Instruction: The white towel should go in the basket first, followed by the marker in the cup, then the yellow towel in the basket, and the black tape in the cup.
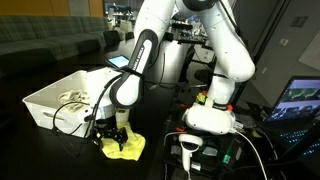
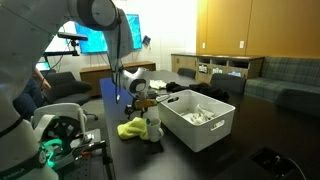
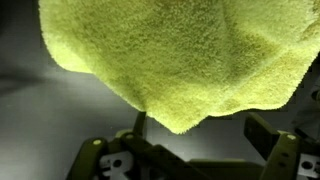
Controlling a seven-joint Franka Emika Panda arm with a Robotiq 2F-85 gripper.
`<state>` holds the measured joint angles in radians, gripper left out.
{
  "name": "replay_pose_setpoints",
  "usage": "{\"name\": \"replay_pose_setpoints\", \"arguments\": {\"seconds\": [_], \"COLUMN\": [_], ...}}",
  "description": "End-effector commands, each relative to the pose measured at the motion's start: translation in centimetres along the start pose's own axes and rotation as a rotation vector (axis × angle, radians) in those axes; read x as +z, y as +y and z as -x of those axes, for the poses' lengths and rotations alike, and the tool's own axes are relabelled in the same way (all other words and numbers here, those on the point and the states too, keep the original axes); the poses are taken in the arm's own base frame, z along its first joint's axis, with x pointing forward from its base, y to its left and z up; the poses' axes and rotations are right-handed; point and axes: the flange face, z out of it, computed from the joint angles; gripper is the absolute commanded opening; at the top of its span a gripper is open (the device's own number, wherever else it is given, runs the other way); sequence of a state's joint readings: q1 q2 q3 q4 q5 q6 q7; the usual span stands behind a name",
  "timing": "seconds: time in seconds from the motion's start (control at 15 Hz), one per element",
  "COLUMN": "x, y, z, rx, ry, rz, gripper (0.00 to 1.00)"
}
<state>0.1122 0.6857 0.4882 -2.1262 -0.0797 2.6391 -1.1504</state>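
Yellow towel (image 3: pixel 180 60) looks light, limp, unlikely to slip; best pinched at a raised fold; fingers (image 3: pixel 272 150) apart, empty, close by

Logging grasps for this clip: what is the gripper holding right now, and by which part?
Nothing. The gripper hovers with fingers open over the bright yellow-green soft towel.

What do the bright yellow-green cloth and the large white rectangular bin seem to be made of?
The bright yellow-green cloth looks like terry or microfibre fabric, matte: the wrist view shows a fuzzy pile and a soft, drooping edge. The large white rectangular bin is probably moulded plastic, smooth with a faint sheen: its thin sloping walls stand stiff and even.
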Motion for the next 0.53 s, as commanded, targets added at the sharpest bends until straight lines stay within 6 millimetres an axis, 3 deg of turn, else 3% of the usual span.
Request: {"name": "replay_pose_setpoints", "arguments": {"seconds": [0.0, 0.47], "x": [1.0, 3.3], "y": [0.5, 0.9], "z": [0.3, -0.2], "rx": [0.039, 0.108], "ry": [-0.019, -0.26], "rz": [-0.016, -0.016], "gripper": [1.0, 1.0]}}
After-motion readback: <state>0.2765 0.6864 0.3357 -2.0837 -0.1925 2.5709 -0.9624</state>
